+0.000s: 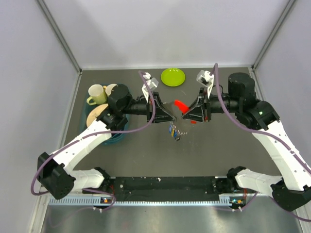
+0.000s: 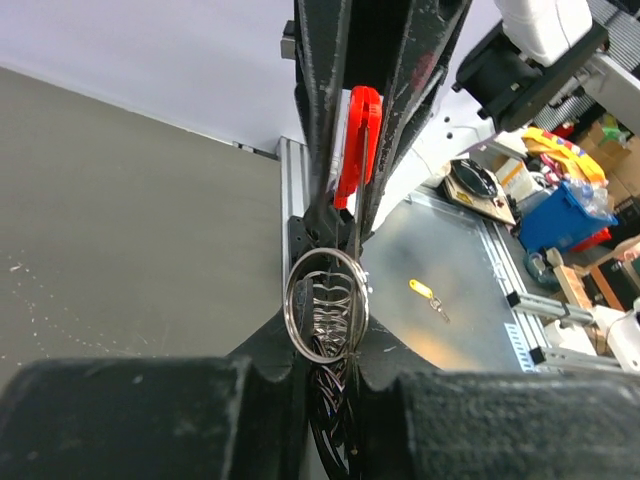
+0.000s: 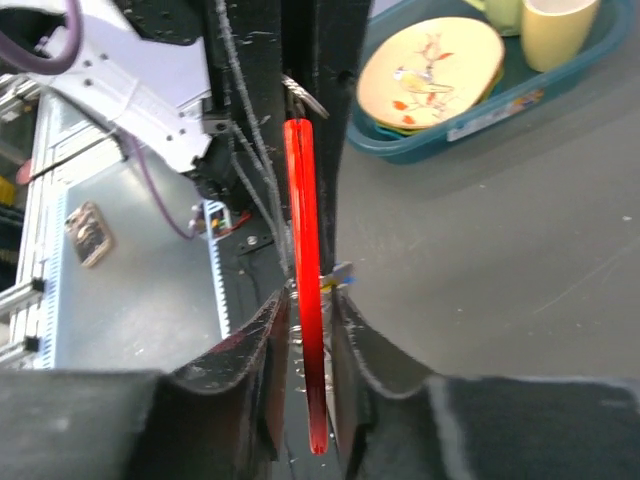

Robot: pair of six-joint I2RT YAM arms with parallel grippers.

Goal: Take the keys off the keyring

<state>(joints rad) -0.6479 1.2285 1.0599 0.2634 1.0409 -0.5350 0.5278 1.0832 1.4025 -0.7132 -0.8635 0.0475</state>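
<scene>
My left gripper [image 1: 171, 118] and right gripper [image 1: 186, 116] meet tip to tip above the middle of the table. The left gripper [image 2: 325, 345] is shut on the silver keyring [image 2: 325, 300], which stands edge-up between its fingers. The right gripper [image 3: 305, 310] is opening around the elongated red key tag [image 3: 303, 250], which also shows in the top view [image 1: 181, 105] and in the left wrist view [image 2: 357, 145]. Other keys, one with a blue tag [image 1: 173, 131], hang below the ring. A bit of the blue tag [image 3: 341, 272] shows by the right fingers.
A teal basket [image 1: 118, 137] with a plate and two cups [image 1: 96, 93] stands at the left, under the left arm. A lime-green dish [image 1: 173, 76] lies at the back. A yellow-tagged key [image 2: 424, 291] lies on a metal surface beyond the table.
</scene>
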